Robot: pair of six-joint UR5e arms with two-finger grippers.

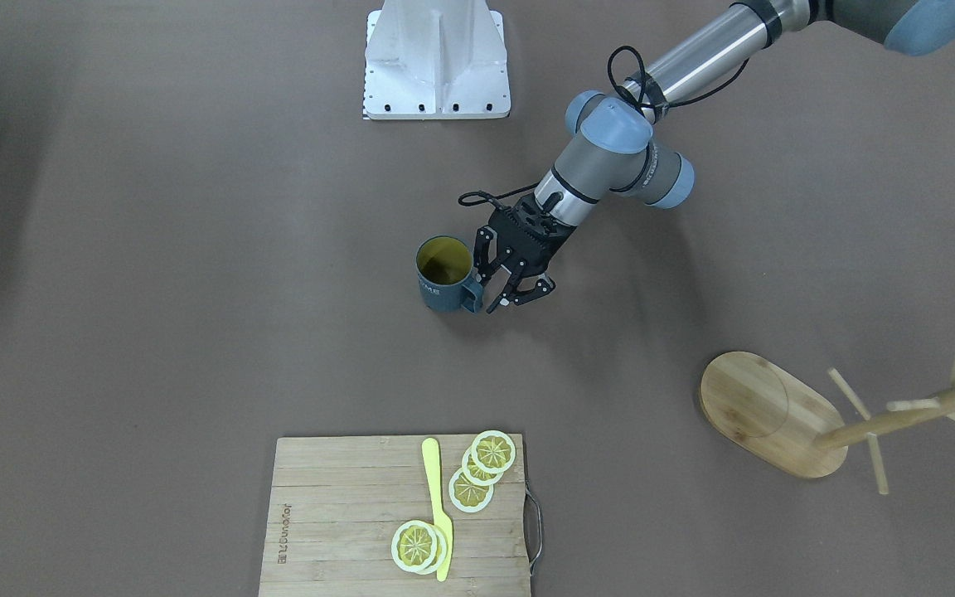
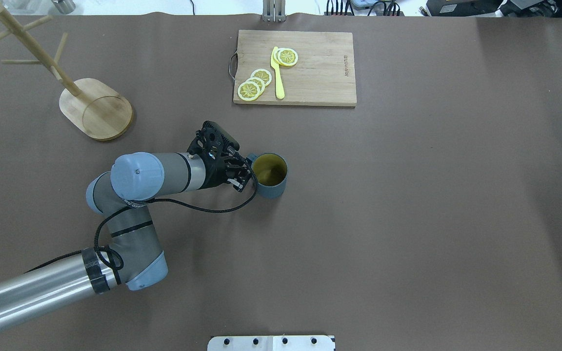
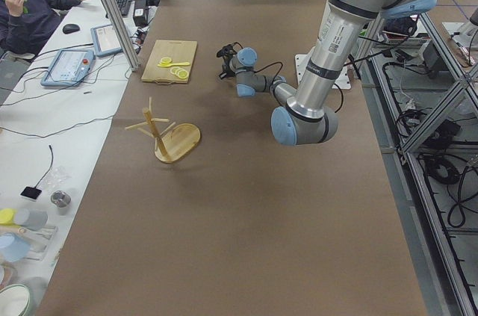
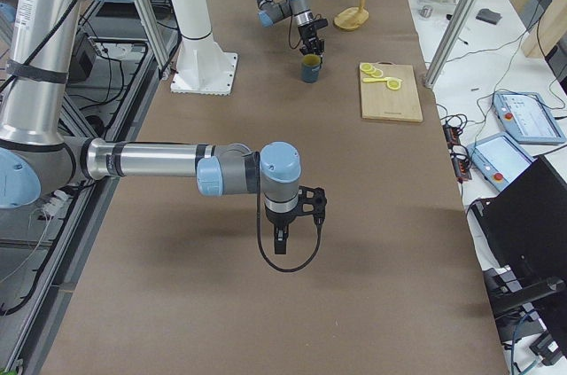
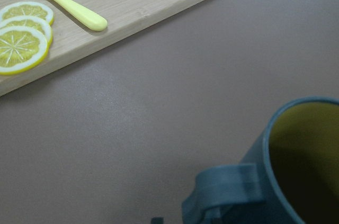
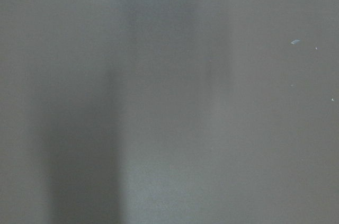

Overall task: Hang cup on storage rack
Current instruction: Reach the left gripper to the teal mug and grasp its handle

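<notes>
The cup (image 1: pixel 443 278), dark teal with a yellow-olive inside, stands upright mid-table, its loop handle (image 5: pixel 225 188) turned toward my left gripper (image 1: pixel 504 300). That gripper is partly open and closing, its fingers right at the handle; I cannot tell whether they touch it. From overhead the left gripper (image 2: pixel 244 178) sits just left of the cup (image 2: pixel 271 178). The storage rack (image 1: pixel 763 410), a bamboo mug tree on an oval base, stands empty well off to the robot's left, far-left overhead (image 2: pixel 98 109). My right gripper (image 4: pixel 280 244) hangs over bare table far from the cup; I cannot tell its state.
A bamboo cutting board (image 2: pixel 310 68) with a metal handle lies beyond the cup, carrying lemon slices (image 2: pixel 254 84) and a yellow knife (image 2: pixel 277 73). The robot's white base plate (image 1: pixel 436 58) is at the near edge. A seated person (image 3: pixel 26 2) is at a side desk.
</notes>
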